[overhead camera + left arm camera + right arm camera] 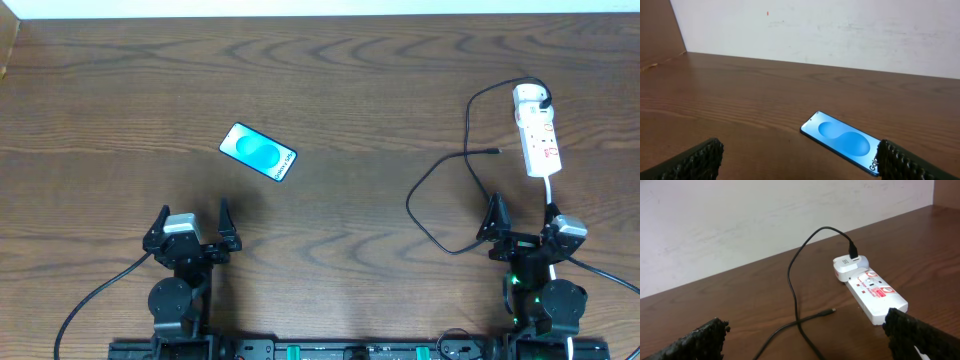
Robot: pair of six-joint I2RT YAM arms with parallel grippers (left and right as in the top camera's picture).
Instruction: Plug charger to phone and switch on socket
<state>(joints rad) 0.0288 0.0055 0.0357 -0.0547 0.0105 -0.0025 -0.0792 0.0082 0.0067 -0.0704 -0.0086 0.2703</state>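
The phone (259,152) lies face up, screen lit blue, on the table left of centre; it also shows in the left wrist view (845,142). The white socket strip (538,135) lies at the right, also in the right wrist view (874,292). The charger's white plug head (530,97) sits in the strip's far end, and its black cable (440,190) loops across the table to a free connector tip (495,152), seen in the right wrist view (831,311). My left gripper (193,228) is open and empty, near the phone. My right gripper (523,228) is open and empty, over the cable loop.
The socket's white cord (549,190) runs toward the right arm. A pale wall (840,30) stands beyond the table's far edge. A cardboard edge (8,45) shows at the far left corner.
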